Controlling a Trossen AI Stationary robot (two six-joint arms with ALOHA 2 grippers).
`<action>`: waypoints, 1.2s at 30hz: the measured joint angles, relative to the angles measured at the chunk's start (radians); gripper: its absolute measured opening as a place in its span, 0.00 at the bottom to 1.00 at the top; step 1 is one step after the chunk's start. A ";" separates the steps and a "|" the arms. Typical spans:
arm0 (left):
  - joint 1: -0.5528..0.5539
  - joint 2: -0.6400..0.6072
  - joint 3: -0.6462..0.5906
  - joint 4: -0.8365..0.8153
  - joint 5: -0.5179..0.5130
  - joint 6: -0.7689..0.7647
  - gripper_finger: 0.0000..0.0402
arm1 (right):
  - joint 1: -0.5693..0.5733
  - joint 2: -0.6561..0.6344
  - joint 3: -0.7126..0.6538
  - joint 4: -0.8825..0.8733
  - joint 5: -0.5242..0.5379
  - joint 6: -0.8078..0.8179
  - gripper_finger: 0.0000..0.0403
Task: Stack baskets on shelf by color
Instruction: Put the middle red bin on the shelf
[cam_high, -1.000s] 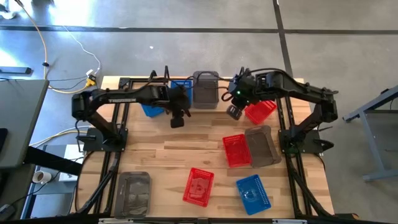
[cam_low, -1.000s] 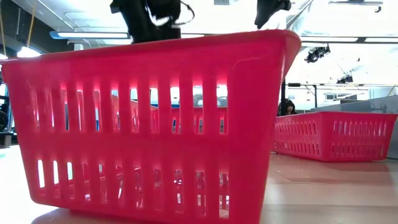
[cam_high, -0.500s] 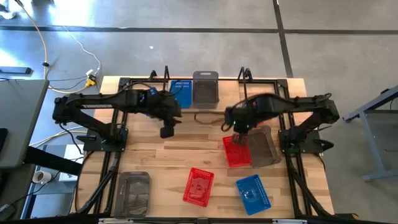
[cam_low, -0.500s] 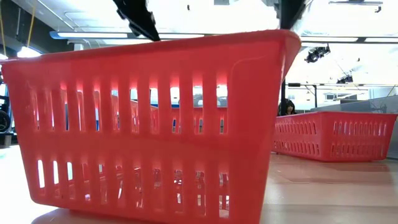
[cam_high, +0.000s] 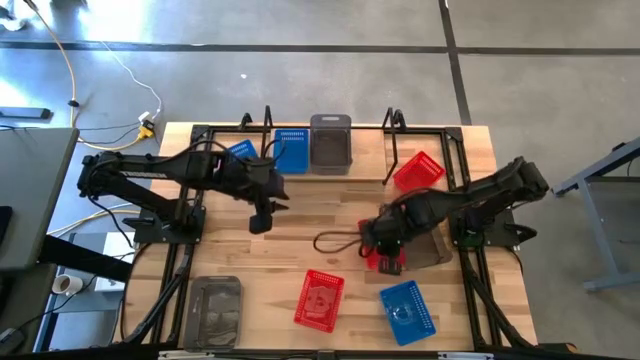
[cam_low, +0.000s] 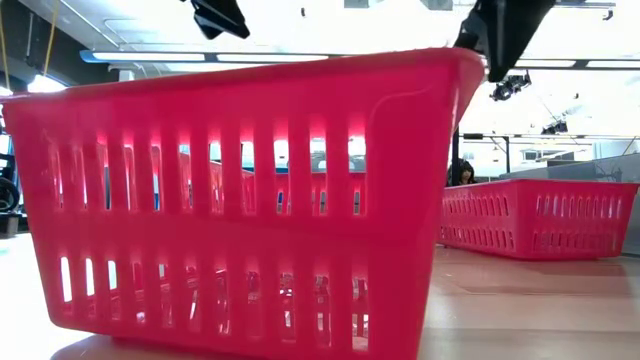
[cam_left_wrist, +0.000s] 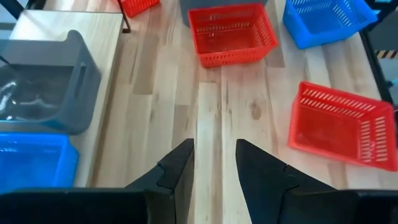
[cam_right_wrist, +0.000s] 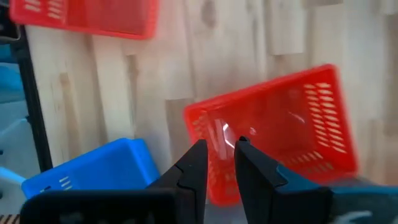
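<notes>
The shelf (cam_high: 368, 160) runs along the table's far edge. On it stand a blue basket and a grey one; another blue one and a red one (cam_high: 418, 172) lie on the table past its ends. My right gripper (cam_high: 386, 243) hangs open by a narrow gap, pointing down over the short rim of a red basket (cam_right_wrist: 273, 130) lying on the table beside a grey basket (cam_high: 428, 235). My left gripper (cam_left_wrist: 214, 163) stands open over bare wood at mid-table (cam_high: 260, 218), touching nothing. Near the front edge lie a red basket (cam_high: 320, 300), a blue one (cam_high: 407, 308) and a grey one (cam_high: 215, 310).
Black frame rods (cam_high: 185, 250) run along both table sides by the arm bases. A dark cable loop (cam_high: 335, 241) hangs left of my right gripper. In the low view the front red basket (cam_low: 250, 200) fills the picture. Bare wood lies between the two grippers.
My right gripper has swung from near the red basket beside the shelf toward the near edge and down, tipping steeper, to just over the red basket on the table. My left gripper has drawn back from the shelf toward the near left. No basket has moved.
</notes>
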 joint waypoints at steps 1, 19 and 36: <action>-0.002 0.000 0.000 0.000 0.000 -0.018 0.27 | 0.013 0.000 -0.010 0.009 0.001 0.006 0.17; -0.081 0.002 0.000 0.001 -0.015 -0.220 0.27 | 0.181 0.000 -0.185 0.115 0.058 0.005 0.36; -0.094 0.003 0.000 0.002 -0.019 -0.246 0.27 | 0.186 0.000 -0.350 0.326 0.095 0.014 0.36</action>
